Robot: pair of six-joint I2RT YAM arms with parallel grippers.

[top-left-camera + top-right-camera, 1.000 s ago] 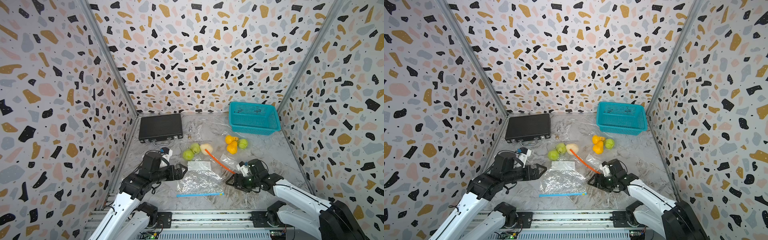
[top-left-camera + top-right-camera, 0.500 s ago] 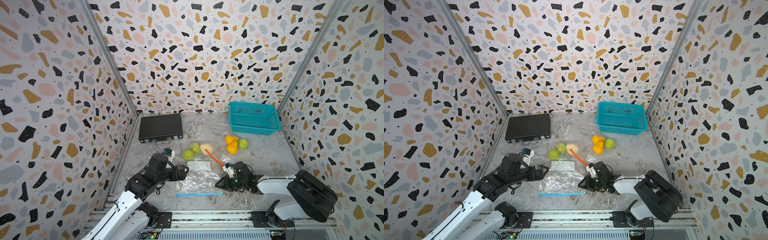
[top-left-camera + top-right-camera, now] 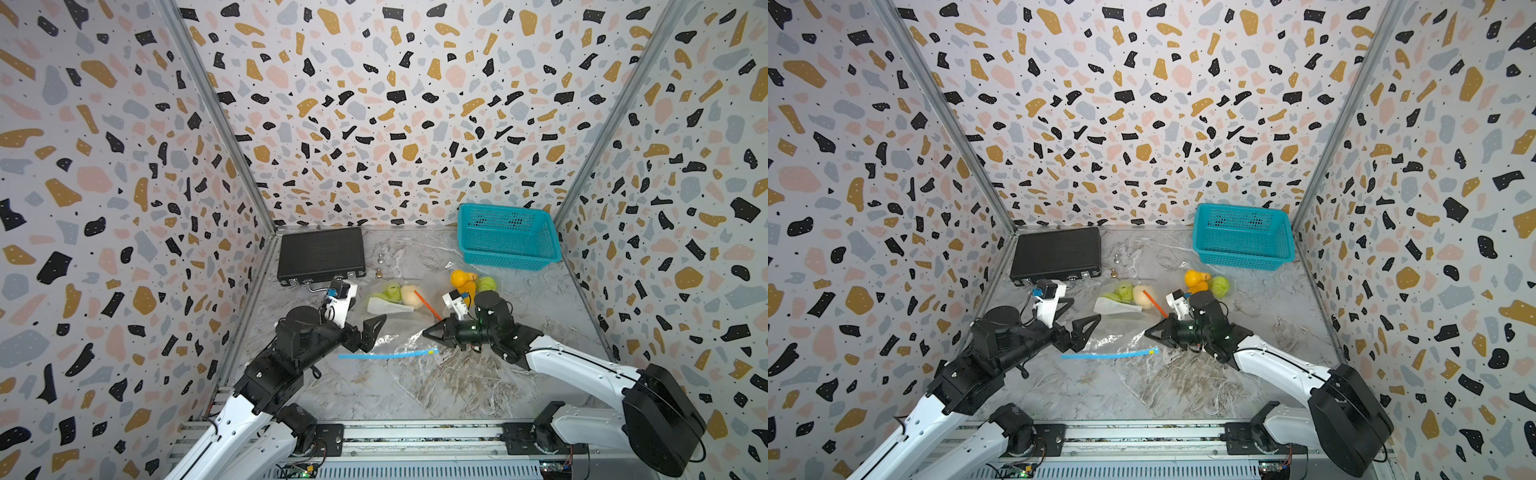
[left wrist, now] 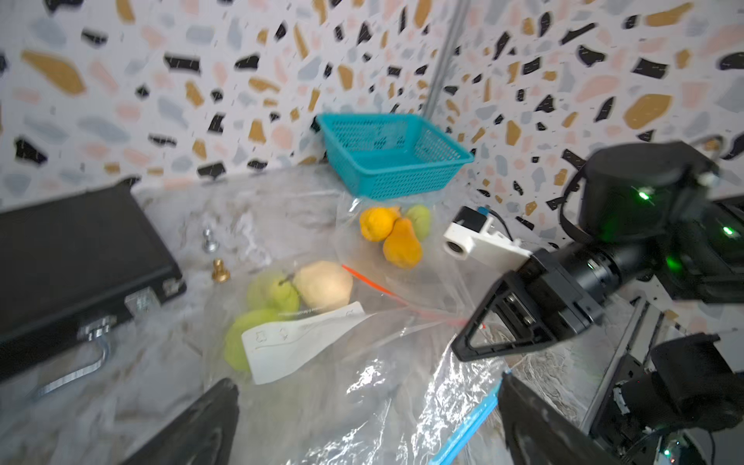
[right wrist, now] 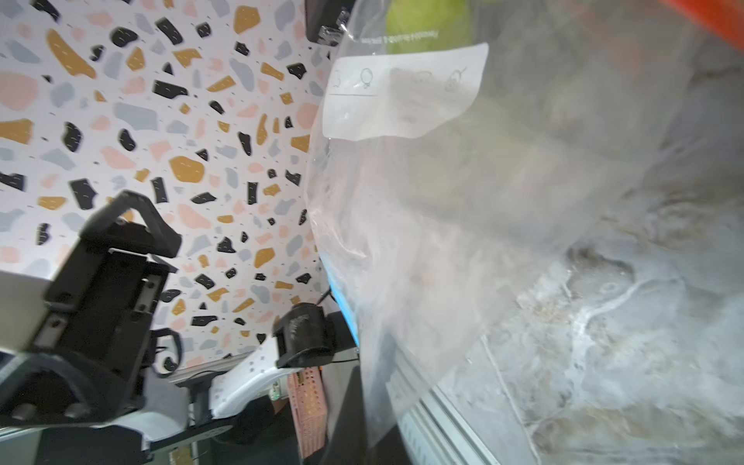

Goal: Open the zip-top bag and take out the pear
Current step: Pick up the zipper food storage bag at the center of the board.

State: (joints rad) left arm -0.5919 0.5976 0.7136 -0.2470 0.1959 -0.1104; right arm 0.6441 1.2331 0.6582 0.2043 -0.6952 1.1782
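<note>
We look down on a marble table (image 3: 415,395) walled in by speckled panels. At the far left lies a closed black case (image 3: 322,253). Just right of it sit a silver knob (image 3: 380,259) and a brass knob (image 3: 378,273). A teal basket (image 3: 507,253) stands at the far right.

The zip-top bag (image 3: 390,332) lies near the middle of the table, between the two arms. Its long axis runs from near to far. Its blue zip strip (image 3: 382,356) runs left to right along the near edge, so the mouth faces the near side. The strip bows slightly at its right end. At the far end of the bag sit the green pears (image 3: 390,291) and a pale fruit (image 3: 410,293), just behind a white label (image 3: 386,306).

A second clear bag (image 4: 346,237) crowds the far right side. Its orange zip strip (image 3: 424,305) slants from the pale fruit toward the right arm. It holds orange fruits (image 3: 461,280) and a green one (image 3: 485,284).

The right gripper (image 3: 426,332) points left, its fingers pressed together on the crumpled film at the right edge of the zip-top bag. The left gripper (image 3: 362,318) points right with its fingers spread wide and holding nothing, at the bag's left edge.
</note>
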